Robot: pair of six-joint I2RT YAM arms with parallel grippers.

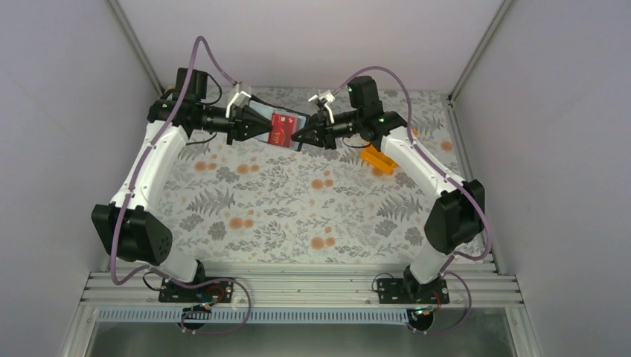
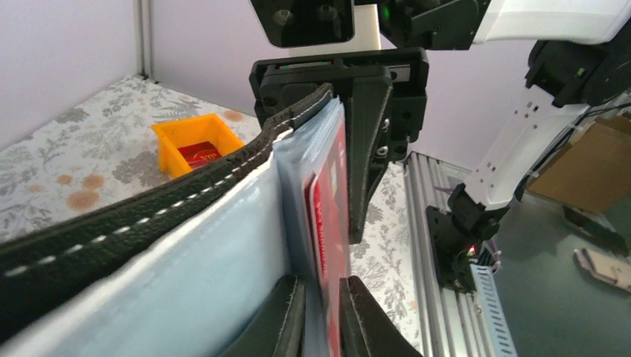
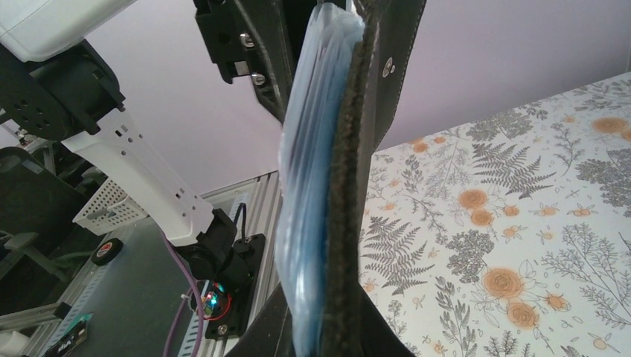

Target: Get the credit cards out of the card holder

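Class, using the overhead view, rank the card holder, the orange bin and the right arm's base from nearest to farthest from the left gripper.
1. The card holder, held by the left gripper, far centre.
2. The orange bin, on the table, far right.
3. The right arm's base, near edge, right.

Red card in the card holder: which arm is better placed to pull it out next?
Probably left: the left tool pinches the pocket holding the red card, while the right tool clamps the card holder at its far edge, steadying it.

White arm links (image 1: 145,163); black joints (image 1: 132,232); purple cables (image 1: 199,41)
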